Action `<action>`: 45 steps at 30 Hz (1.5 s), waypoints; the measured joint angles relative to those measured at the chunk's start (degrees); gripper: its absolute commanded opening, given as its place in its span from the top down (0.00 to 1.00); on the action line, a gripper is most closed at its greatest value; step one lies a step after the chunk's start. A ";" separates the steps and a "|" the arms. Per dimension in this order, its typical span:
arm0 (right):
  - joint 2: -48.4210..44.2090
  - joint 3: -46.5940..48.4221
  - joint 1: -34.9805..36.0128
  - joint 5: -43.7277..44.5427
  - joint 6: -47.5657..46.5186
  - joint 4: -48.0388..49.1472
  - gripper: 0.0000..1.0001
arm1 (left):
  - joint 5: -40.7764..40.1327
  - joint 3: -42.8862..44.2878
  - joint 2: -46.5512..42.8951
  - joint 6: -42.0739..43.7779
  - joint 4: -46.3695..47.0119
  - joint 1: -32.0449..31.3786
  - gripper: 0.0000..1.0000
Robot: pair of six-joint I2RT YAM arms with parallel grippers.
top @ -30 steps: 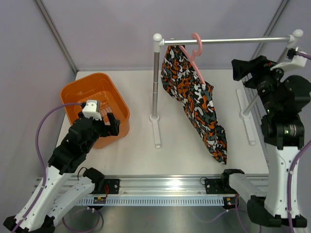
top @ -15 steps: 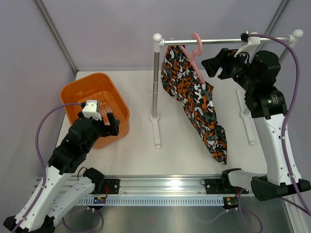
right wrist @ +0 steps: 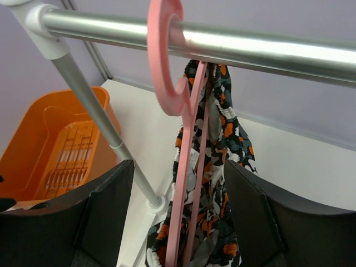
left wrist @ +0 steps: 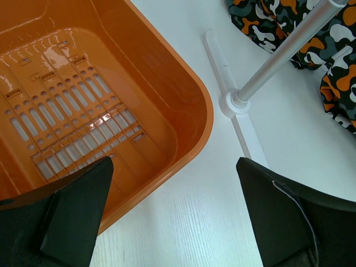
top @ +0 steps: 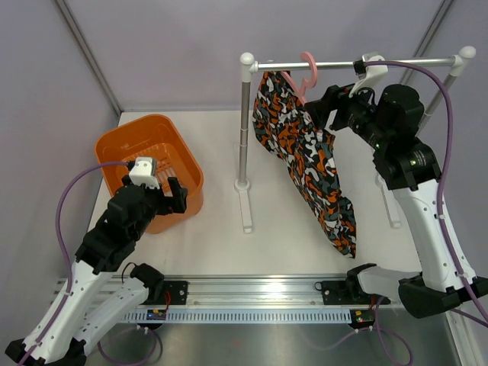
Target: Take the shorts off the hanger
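Note:
The camouflage shorts point(top: 309, 164) hang from the pink hanger point(top: 308, 76), whose hook sits over the silver rail point(top: 343, 64). In the right wrist view the hanger point(right wrist: 183, 167) and shorts point(right wrist: 222, 167) lie between my open fingers. My right gripper point(top: 324, 107) is open, up at the rail, right beside the hanger's arm and the shorts' top. My left gripper point(top: 171, 200) is open and empty at the near edge of the orange basket point(top: 141, 149); the left wrist view shows its fingers point(left wrist: 78, 206) astride the basket's rim point(left wrist: 189, 100).
The rail's left post point(top: 244, 130) stands on a white foot point(top: 245, 206) mid-table, also seen in the left wrist view point(left wrist: 278, 61). The right post point(top: 438, 99) stands behind my right arm. Grey walls enclose the back and sides.
My right arm has swung left along the rail, bringing its open gripper from the far right up to the hanger and shorts. The left arm has not moved.

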 measured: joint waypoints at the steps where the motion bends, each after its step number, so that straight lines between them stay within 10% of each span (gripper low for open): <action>1: 0.50 0.02 0.20 0.55 -0.44 0.07 0.26 | 0.00 0.00 0.00 0.00 0.00 0.02 0.01; 45: 14.62 7.17 8.76 19.37 -10.05 3.89 0.60 | -0.11 -0.02 0.00 -0.02 -0.26 0.02 0.01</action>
